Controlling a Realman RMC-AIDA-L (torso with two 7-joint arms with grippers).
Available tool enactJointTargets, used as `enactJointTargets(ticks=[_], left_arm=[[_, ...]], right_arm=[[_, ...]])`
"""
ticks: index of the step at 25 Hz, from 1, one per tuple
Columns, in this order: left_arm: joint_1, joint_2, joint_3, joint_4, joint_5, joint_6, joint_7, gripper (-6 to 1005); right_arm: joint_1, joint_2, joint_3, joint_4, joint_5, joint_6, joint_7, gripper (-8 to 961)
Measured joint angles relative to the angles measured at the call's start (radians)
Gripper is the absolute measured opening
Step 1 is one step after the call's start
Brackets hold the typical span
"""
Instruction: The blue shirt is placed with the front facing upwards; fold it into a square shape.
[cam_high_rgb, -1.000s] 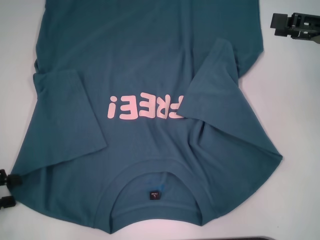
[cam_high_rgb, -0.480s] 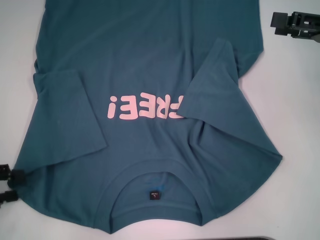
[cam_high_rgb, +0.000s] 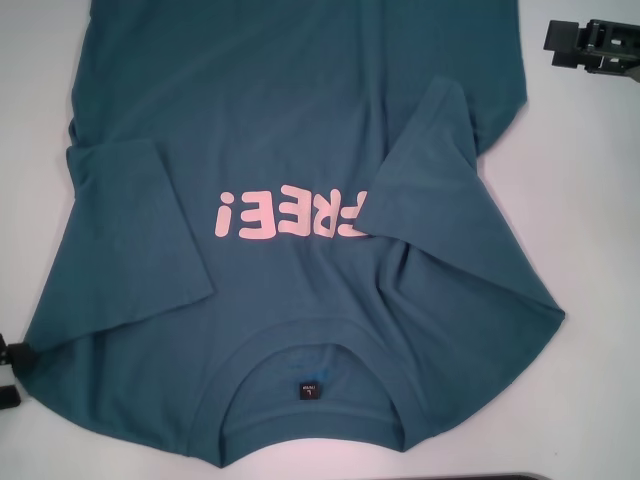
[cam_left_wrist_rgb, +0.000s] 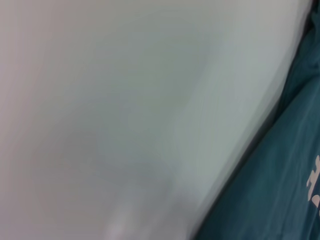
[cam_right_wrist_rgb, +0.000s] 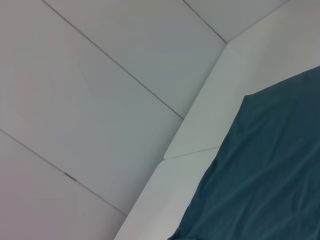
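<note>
The blue shirt (cam_high_rgb: 300, 130) lies flat on the white table (cam_high_rgb: 590, 200), front up, with the pink "FREE!" lettering (cam_high_rgb: 290, 215) upside down and the collar with its dark label (cam_high_rgb: 309, 389) nearest me. Both sleeves are folded inward: one (cam_high_rgb: 140, 230) on the left, one (cam_high_rgb: 440, 165) on the right, covering the first letter. My left gripper (cam_high_rgb: 6, 375) is at the shirt's near left corner, beside the cloth, open and holding nothing. My right gripper (cam_high_rgb: 590, 45) hovers off the shirt at the far right. Each wrist view catches the shirt (cam_left_wrist_rgb: 280, 190) (cam_right_wrist_rgb: 265, 175).
Bare white table lies on both sides of the shirt. The right wrist view shows the table's edge (cam_right_wrist_rgb: 200, 135) and grey floor tiles (cam_right_wrist_rgb: 100, 100) beyond it. A dark strip (cam_high_rgb: 500, 477) runs along the near edge of the head view.
My left gripper has drawn back leftward, still at the shirt's corner and nearly out of the picture. The right gripper has shifted slightly away. The shirt's near left corner has shifted slightly left; the rest has not moved.
</note>
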Motion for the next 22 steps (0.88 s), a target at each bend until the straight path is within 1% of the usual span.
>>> enactJointTargets(ticks=[22], left_arm=[[-0.017, -0.003, 0.018, 0.009, 0.033, 0.023, -0.002, 593]], right_arm=[[0.0, 0.0, 0.011, 0.009, 0.0, 0.005, 0.0, 912]])
